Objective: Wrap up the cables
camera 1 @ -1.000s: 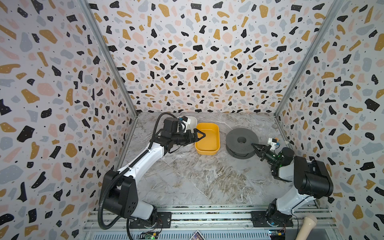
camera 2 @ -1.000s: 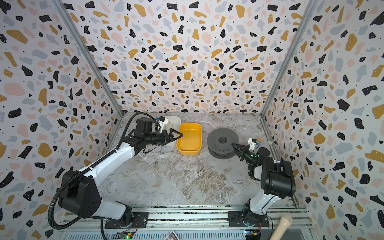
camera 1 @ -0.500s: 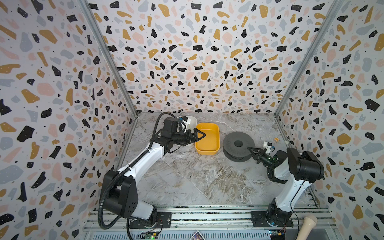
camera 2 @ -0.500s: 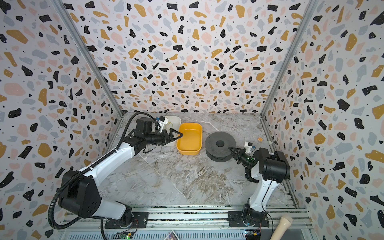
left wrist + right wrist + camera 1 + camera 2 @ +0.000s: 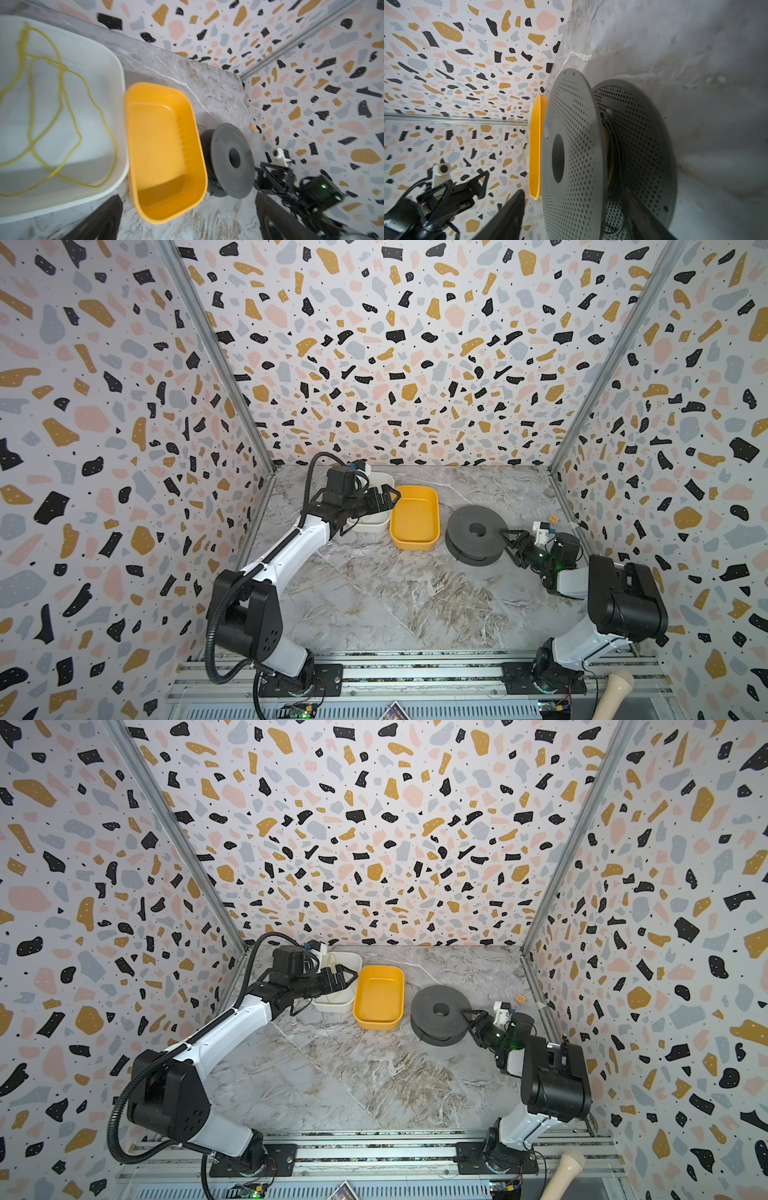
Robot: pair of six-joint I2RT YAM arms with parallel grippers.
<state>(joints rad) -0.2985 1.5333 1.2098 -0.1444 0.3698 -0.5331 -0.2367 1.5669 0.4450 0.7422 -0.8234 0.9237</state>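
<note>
Right wrist view: the black cable point(image 5: 613, 162) is seen wound on the hub of the grey spool point(image 5: 571, 145), which lies flat just right of the yellow tub. The right claw point(image 5: 509, 546) is spread apart at the spool's rim, with nothing held. The left claw point(image 5: 392, 498), also spread, is held above the white tub point(image 5: 372, 529). The winding appears nearly finished. Next, probably, the right claw must be drawn back without the spool being knocked.

A yellow tub point(image 5: 415, 516) is set on the marble table point(image 5: 374, 605), just beside a white tub point(image 5: 332, 1006) in which a thin yellow cord point(image 5: 62, 68) is loosely looped. A grey spool point(image 5: 461, 526) is laid flat nearby.
</note>
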